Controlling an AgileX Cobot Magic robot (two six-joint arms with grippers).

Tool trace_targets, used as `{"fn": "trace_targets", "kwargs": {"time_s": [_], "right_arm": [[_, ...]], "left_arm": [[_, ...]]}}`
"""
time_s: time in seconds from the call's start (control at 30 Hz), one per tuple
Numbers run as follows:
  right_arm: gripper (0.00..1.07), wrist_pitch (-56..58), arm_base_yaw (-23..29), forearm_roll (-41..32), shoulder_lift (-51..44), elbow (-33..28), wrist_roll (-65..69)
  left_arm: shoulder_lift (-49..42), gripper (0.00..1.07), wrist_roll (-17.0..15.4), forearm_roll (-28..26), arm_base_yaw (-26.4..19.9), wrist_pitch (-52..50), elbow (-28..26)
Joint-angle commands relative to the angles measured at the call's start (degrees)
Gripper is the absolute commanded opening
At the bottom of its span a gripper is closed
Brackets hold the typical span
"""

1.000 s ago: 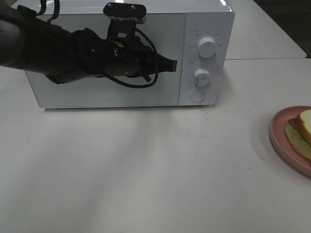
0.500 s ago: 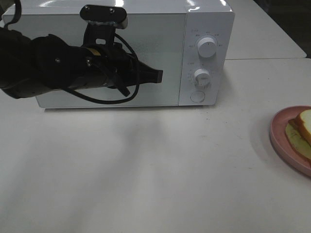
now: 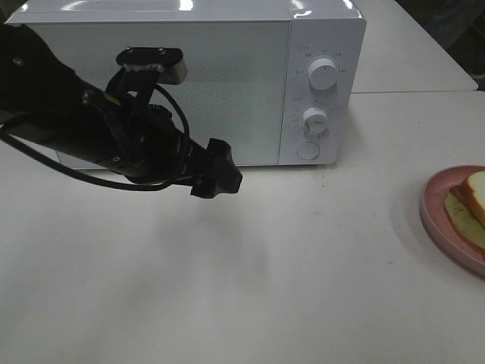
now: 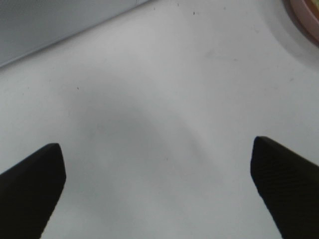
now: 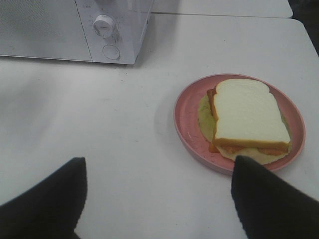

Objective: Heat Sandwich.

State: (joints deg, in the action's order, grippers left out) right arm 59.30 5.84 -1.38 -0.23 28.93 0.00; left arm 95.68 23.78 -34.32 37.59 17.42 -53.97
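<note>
The sandwich (image 5: 249,114), white bread with an orange and pale green filling, lies on a round pink plate (image 5: 187,119) at the table's right edge; in the high view only its left part shows (image 3: 476,199). The white microwave (image 3: 227,76) stands at the back with its door closed. My left gripper (image 3: 218,178) is open and empty, low over the table in front of the microwave door; its wrist view shows both fingertips (image 4: 30,189) wide apart over bare table. My right gripper (image 5: 157,209) is open and empty, set back from the plate; it is out of the high view.
The microwave's two dials (image 3: 323,74) and round door button (image 3: 307,150) are on its right panel. A second white table (image 3: 424,53) adjoins behind on the right. The pink plate's rim (image 4: 305,9) shows at a corner of the left wrist view.
My left arm has pulled back from the microwave door and dropped toward the table, with the gripper swinging down and left. The microwave door stays closed. The plate and sandwich have not moved.
</note>
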Motion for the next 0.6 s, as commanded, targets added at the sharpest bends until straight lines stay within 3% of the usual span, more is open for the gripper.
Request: {"fn": "trace_targets", "kwargs": {"time_s": [0.03,0.23,0.4,0.6], "right_arm": [[0.76,-0.17,-0.34,-0.06,-1.55,0.0,-0.63],[0.76,-0.17,-0.34,-0.06,-1.55,0.0,-0.63],[0.76,-0.17,-0.34,-0.06,-1.55,0.0,-0.63],[0.76,-0.17,-0.34,-0.06,-1.55,0.0,-0.63]], "left_arm": [[-1.26,1.02,-0.29,3.61,-2.06,8.88,0.06],[-2.12,1.02,-0.86,5.56,-7.73,22.75,-0.11],[-3.67,1.02,-1.72,5.84,-12.38,26.53,0.17],[-9.11,1.02,-7.16,10.83,-20.11,27.44,3.27]]}}
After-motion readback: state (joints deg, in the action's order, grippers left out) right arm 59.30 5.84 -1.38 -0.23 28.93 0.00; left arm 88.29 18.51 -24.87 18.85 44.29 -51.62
